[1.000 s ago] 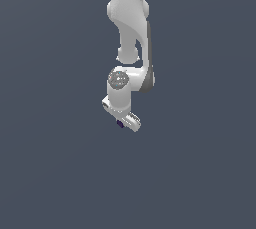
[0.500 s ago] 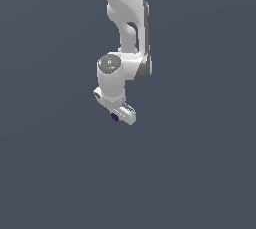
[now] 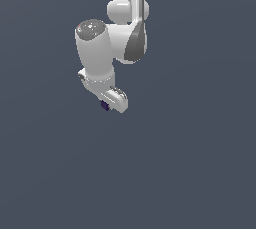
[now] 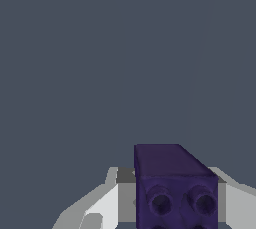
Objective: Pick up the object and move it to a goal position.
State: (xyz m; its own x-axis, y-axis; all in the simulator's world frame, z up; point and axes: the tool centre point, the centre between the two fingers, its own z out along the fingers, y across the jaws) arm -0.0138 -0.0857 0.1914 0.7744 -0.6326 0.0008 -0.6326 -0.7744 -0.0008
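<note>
Object transport is the step in hand, by my judgement: lifted clear, carried through open space, no goal marker visible in either view. Largest first: the white arm reaches down from the top of the exterior view, wrist bent. Below it the gripper, fingers clenched on either side of the object, grasping it. Small dark purple block, two round sockets on the face nearest the wrist camera. Long axis runs down that face, across the fingers' line; elongated rather than cubic in this view. Next move calls for holding the clamp firm while travelling to the goal, then lowering before release.
</note>
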